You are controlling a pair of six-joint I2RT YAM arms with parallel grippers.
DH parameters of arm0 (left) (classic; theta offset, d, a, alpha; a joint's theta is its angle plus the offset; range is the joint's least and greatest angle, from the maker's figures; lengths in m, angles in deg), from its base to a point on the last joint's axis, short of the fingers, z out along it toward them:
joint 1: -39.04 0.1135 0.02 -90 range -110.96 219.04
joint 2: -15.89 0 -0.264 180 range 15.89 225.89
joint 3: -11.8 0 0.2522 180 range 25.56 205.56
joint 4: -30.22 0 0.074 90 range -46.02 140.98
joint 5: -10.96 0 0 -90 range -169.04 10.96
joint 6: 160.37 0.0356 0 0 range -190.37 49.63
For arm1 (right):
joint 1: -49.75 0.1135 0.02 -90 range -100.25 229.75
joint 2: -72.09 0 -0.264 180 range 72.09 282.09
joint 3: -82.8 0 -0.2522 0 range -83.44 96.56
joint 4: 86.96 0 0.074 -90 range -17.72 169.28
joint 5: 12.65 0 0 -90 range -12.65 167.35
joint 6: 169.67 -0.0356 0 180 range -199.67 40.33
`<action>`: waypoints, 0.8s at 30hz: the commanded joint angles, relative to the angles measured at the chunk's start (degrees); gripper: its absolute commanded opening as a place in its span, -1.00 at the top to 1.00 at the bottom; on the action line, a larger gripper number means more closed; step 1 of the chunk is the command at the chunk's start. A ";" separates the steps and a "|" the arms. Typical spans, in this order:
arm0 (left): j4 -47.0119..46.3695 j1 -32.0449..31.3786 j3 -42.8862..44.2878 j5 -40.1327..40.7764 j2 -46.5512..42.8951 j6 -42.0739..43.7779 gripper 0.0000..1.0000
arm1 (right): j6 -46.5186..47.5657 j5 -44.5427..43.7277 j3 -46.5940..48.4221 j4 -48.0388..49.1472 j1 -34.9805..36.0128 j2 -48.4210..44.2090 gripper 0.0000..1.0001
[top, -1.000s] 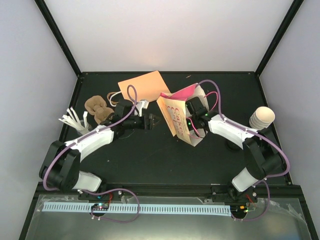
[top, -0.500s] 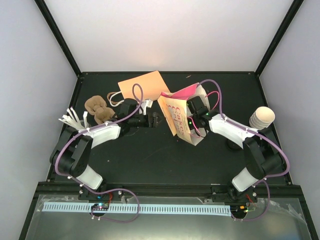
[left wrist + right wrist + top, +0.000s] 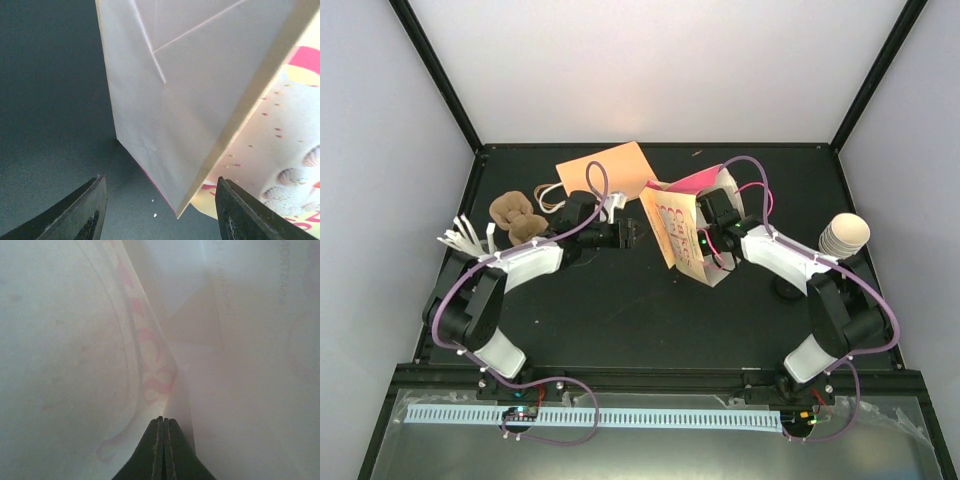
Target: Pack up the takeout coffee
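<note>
Left pincer (image 3: 160,200) spread beside the paper bag (image 3: 165,100); wrist view alone shows right pincer (image 3: 163,419) pressed together inside it.

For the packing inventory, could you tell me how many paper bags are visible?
2: the orange bag lies flat at the back; the printed bag stands tilted mid-table.
</note>
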 commanded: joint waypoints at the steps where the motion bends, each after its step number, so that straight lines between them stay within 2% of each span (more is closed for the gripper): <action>1: 1.51 -0.61 -0.40 1.33 -5.33 0.98 -0.26 | 0.22 0.53 1.57 0.14 -0.48 0.97 0.98; 11: 2.39 -7.43 -1.28 4.97 -14.73 -1.19 -0.29 | 0.06 1.28 2.41 0.41 -0.60 2.02 0.98; 18: 3.18 -11.23 0.37 7.35 -16.96 -1.70 -0.29 | -0.02 1.53 2.79 0.17 -0.60 2.29 0.98; 24: 2.71 -20.40 1.31 12.90 -20.24 -2.08 -0.26 | -0.33 0.56 3.20 -0.29 -0.61 2.28 0.98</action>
